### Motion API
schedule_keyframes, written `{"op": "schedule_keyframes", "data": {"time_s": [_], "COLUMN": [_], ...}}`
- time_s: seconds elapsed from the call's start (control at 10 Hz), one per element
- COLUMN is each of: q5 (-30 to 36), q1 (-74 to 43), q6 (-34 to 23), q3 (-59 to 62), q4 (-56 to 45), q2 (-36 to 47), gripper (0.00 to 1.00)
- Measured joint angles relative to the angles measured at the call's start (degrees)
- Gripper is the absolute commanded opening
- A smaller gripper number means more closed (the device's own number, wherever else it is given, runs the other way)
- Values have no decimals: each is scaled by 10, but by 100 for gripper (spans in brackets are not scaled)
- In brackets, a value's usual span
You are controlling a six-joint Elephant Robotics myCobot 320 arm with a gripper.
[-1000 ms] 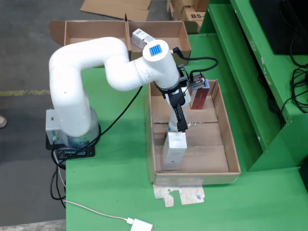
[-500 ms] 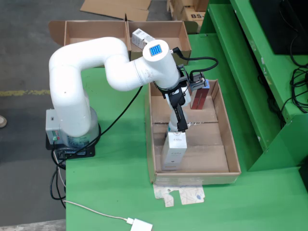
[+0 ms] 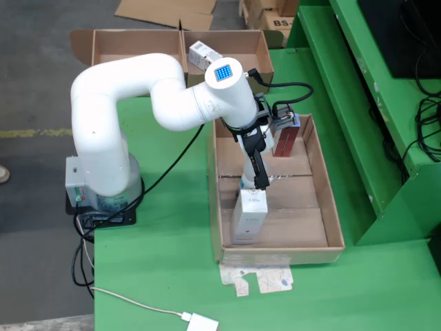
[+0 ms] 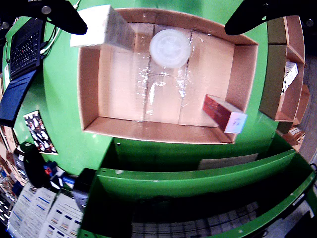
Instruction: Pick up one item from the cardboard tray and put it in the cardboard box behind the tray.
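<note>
Overhead fixed view, near edge of the green table (image 3: 165, 276) first: a flat scrap of cardboard (image 3: 258, 278) lies against the tray's near wall, and a white adapter (image 3: 202, 323) on a white cable sits at the near edge. Cardboard tray (image 3: 332, 219) occupies the table's right-centre, long axis running near to far. Inside it, a tall white box (image 3: 249, 217) stands upright in the near left part. A white-capped bottle (image 3: 247, 176) stands just behind that box, mostly screened by the arm. A red box (image 3: 286, 138) leans at the far right corner of the tray.

Gripper (image 3: 260, 172) hangs over the tray's middle, above the bottle. Wrist view shows both black fingers (image 4: 64, 17) spread wide at the frame's top corners, nothing between them; the bottle's round cap (image 4: 170, 47) sits between them below, apart from both.

White arm base (image 3: 103, 186) is mounted at the table's left edge. Beyond the tray, at the far edge, a two-compartment cardboard box (image 3: 138, 45) holds one white carton (image 3: 204, 55) in its right compartment.
</note>
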Motion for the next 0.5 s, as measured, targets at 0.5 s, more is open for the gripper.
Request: {"op": "schedule_keyframes", "data": {"time_s": [0.5], "q5": [32], "q1": [-59], "q6": [-39], "q3": [64], "q4": [-4], "q2": [-59], "gripper": [100]}}
